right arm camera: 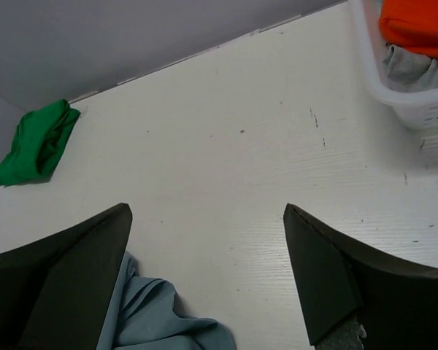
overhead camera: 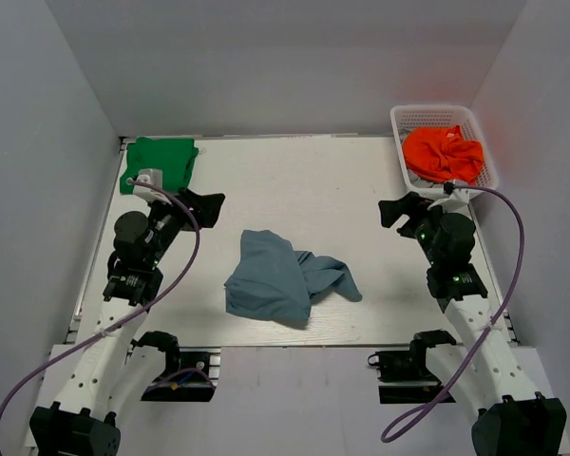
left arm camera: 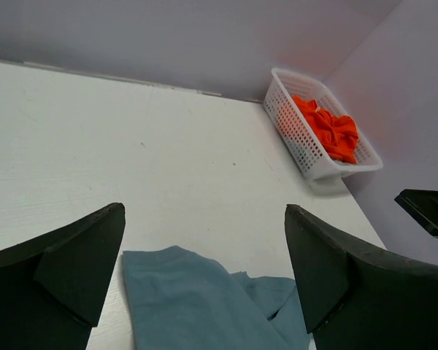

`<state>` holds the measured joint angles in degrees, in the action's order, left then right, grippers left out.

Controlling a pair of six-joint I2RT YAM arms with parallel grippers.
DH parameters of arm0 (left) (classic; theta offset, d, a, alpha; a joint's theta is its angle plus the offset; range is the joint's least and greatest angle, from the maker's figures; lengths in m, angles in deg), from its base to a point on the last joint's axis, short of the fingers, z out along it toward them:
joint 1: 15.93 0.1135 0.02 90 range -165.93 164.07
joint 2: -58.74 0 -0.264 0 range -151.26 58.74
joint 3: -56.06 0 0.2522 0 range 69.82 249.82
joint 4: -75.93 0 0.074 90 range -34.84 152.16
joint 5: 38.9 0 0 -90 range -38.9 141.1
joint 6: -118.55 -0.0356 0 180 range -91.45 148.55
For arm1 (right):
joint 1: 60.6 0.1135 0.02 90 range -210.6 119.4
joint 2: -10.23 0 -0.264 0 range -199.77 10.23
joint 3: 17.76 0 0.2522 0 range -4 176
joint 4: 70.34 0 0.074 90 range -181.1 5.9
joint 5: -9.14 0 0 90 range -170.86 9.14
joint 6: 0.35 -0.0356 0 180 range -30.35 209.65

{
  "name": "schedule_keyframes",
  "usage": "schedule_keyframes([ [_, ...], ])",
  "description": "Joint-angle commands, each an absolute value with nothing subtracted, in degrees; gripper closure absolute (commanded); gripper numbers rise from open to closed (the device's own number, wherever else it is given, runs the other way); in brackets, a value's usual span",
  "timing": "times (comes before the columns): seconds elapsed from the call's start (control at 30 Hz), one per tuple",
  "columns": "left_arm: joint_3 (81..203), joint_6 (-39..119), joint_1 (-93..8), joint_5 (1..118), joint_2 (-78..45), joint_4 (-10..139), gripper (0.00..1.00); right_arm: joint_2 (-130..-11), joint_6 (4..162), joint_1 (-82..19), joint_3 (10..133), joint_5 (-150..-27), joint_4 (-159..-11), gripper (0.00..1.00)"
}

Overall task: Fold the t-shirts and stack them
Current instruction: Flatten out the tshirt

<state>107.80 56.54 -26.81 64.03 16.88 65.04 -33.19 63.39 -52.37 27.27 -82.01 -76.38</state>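
Observation:
A slate-blue t-shirt (overhead camera: 287,277) lies crumpled in the middle of the table; it also shows in the left wrist view (left arm camera: 197,302) and the right wrist view (right arm camera: 160,321). A green t-shirt (overhead camera: 158,162) lies folded at the far left corner, also seen in the right wrist view (right arm camera: 36,142). My left gripper (overhead camera: 209,207) is open and empty, above the table to the left of the blue shirt. My right gripper (overhead camera: 399,209) is open and empty, to the right of it.
A white basket (overhead camera: 484,157) at the far right corner holds an orange cloth (overhead camera: 443,152); a grey cloth (right arm camera: 416,69) lies under it. White walls close in the table on three sides.

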Motion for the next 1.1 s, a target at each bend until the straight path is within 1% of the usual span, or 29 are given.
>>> schedule_keyframes([
  [0.0,108.06,57.91,-26.66,66.13,13.4,62.26,0.0,-32.75,60.39,-52.43,26.68,-84.02,-77.42,0.1],
  [0.03,108.06,56.43,-26.66,69.09,10.43,62.25,0.0,-33.1,60.56,-52.43,26.24,-84.46,-77.34,0.1],
  [0.07,108.75,56.41,-26.66,70.16,10.4,62.25,0.0,-33.71,60.56,-52.51,26.06,-84.55,-77.42,0.1],
  [0.1,109.8,55.89,-27.53,70.78,6.66,59.64,0.0,-34.07,61.6,-52.43,25.88,-84.64,-77.42,0.1],
  [0.2,113.59,54.3,-28.06,68.69,0.32,56.11,0.0,-37.13,65.29,-52.25,26.93,-85.7,-79.86,0.1],
  [0.27,116.21,53.43,-28.06,68.15,-6.27,53.04,0.0,-39.94,66.88,-51.82,30.25,-87.62,-83.03,0.1],
  [0.37,118.07,52.72,-29.21,65.78,-14.17,49.87,0.0,-44.26,68.73,-50.5,31.42,-88.6,-84.01,0.1],
  [0.47,119.39,52.72,-32.19,62.01,-19.02,49.33,0.0,-48.21,69.69,-48.04,31.77,-88.68,-84.01,0.1],
  [0.5,119.92,52.72,-32.89,60.17,-22.35,49.33,0.0,-49.09,69.96,-47.34,32.29,-88.94,-84.01,0.1],
  [0.53,120.62,52.72,-34.55,59.02,-24.21,48.55,0.0,-51.8,70.83,-46.11,32.82,-88.68,-84.1,0.1],
  [0.6,123.78,52.72,-36.23,54.91,-28.16,46.09,0.0,-54.53,71.19,-43.3,34.57,-88.07,-86.47,0.1],
  [0.63,126.23,52.72,-37.63,53.22,-32.1,45.04,0.0,-56.29,70.93,-42.59,35.11,-86.85,-87.0,0.1],
  [0.7,128.09,53.42,-38.17,49.0,-35.2,42.31,0.0,-58.58,71.19,-39.95,36.16,-86.84,-86.83,0.1],
  [0.8,129.59,54.13,-39.48,45.65,-38.98,41.25,0.06,-62.19,71.72,-36.96,37.39,-85.96,-88.14,0.1],
  [0.83,130.11,54.74,-39.49,45.04,-39.6,41.25,0.13,-62.72,71.81,-36.44,37.74,-85.0,-87.97,0.1],
  [0.9,130.12,54.74,-39.49,45.03,-41.62,41.25,0.19,-64.83,72.34,-34.15,37.84,-84.73,-87.71,0.1],
  [0.93,130.64,54.74,-40.01,45.03,-42.24,41.25,0.29,-65.27,72.6,-33.1,38.36,-84.73,-87.79,0.1],
  [1.0,131.17,54.74,-40.02,45.03,-43.64,40.55,0.38,-67.02,73.13,-31.69,38.63,-84.03,-88.06,0.1],
  [1.03,131.17,54.74,-40.54,45.03,-44.52,40.54,0.48,-67.64,73.3,-30.47,38.8,-83.85,-88.14,0.1],
  [1.07,131.17,54.74,-40.54,45.03,-44.53,40.54,0.54,-68.17,73.22,-29.76,39.15,-83.41,-88.67,0.1],
])
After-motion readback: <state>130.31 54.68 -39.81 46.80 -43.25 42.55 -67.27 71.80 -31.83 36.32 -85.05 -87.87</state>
